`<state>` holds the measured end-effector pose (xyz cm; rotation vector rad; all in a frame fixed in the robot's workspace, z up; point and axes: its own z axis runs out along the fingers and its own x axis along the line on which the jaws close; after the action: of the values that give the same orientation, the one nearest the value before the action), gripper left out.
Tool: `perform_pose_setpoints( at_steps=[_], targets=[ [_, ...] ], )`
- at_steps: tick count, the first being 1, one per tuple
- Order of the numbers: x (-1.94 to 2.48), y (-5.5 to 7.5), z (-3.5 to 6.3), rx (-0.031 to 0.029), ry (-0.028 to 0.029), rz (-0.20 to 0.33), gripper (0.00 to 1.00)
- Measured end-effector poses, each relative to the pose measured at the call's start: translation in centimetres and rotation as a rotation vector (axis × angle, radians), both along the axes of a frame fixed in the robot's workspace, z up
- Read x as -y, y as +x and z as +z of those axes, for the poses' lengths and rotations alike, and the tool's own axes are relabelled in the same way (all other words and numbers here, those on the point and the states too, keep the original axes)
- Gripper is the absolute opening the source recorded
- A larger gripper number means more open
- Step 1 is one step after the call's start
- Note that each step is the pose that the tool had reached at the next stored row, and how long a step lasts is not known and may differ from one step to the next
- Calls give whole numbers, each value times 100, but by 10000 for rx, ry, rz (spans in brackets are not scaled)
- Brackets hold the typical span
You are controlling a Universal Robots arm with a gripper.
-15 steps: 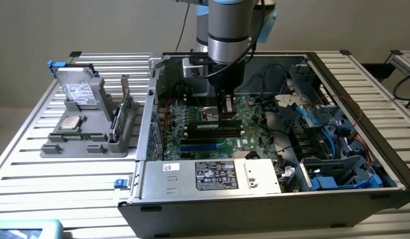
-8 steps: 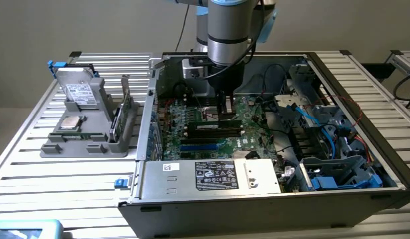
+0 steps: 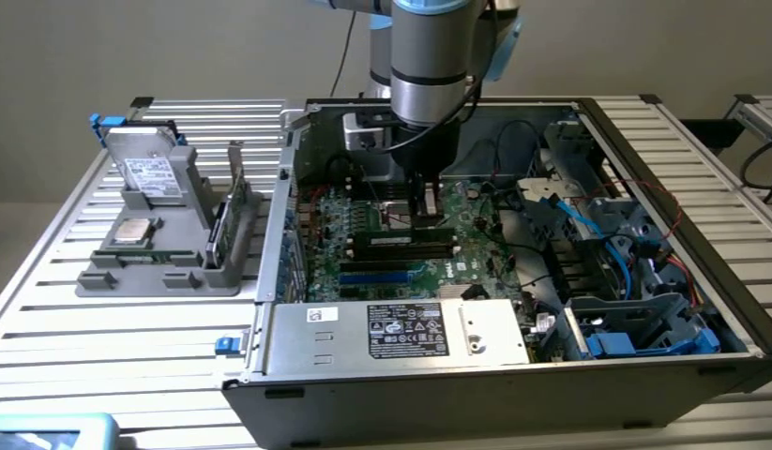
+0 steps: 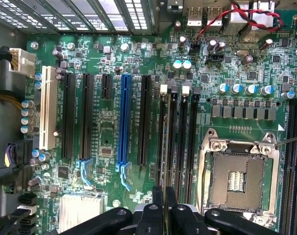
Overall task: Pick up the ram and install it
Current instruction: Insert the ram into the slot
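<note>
Green stick, ram (image 3: 404, 240): long and narrow with dark chips along its face. It stands on edge over the board (image 4: 104, 142), directly at 6 o'clock of the pincer (image 3: 421, 221) in the exterior view, with its length running along the slots.
Pincer state: inside the case (image 3: 486, 375), pointing straight down. The fingers (image 4: 158, 205) are drawn almost together with a thin dark edge between them, judged to be a clamp on the ram's upper edge.
Seating: it cannot be told whether the ram touches its slot or hangs just above it.
Memory slots (image 4: 173, 142): narrow black channels side by side, between the wider expansion slots and the open socket (image 4: 236, 178).
Alignment: the stick should be parallel to the chosen channel and upright, not leaning toward a neighbouring one. Its ends should line up with the latches.
Force: judged best applied straight down and evenly, since a tilted press would likely jam one end.
Hazard: cables (image 3: 554, 202) lie at 3 o'clock of the pincer, near but apart. The bare socket is just beside the channels.
Fixture (image 3: 160, 253): grey holder on the table (image 3: 111, 337), at 9 o'clock of the case.
</note>
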<state>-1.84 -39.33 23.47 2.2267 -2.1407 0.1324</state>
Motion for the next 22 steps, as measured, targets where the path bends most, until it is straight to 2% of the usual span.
perform_pose_setpoints(
  at_steps=[3,8,11,17,22],
  targets=[
    [28,0,0,0,3,-1,13],
    [23,0,-11,0,10,-1,13],
    [-3,0,-22,1,11,-1,13],
    [23,0,-27,0,8,-1,13],
    [22,0,-40,-1,9,-1,13]
  ],
)
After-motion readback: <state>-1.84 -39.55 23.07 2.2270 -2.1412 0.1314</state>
